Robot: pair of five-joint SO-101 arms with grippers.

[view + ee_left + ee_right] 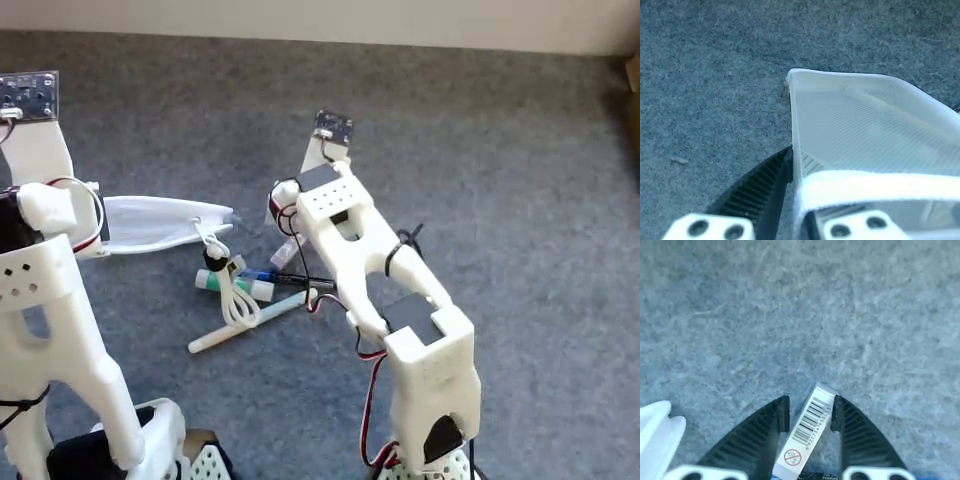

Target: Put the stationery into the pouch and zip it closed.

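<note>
The white mesh pouch (155, 224) hangs above the grey carpet, and my left gripper (97, 236) is shut on its end. In the left wrist view the pouch (865, 130) spreads away from the left gripper (796, 200), whose black finger (762, 187) presses against its edge. My right gripper (288, 250) is down at the pile of stationery, just past the pouch's mouth. Its fingers are part open around a white item with a barcode label (809, 432), the right gripper (810, 412) low over the carpet. A corner of the pouch (655, 440) shows beside it.
A green-capped glue stick (225, 284), a blue and black pen (285, 278) and a long white pen (245, 325) lie together by the pouch's mouth. A bundled white USB cable (232, 290) drapes over them. Open carpet (500, 150) stretches to the right and far side.
</note>
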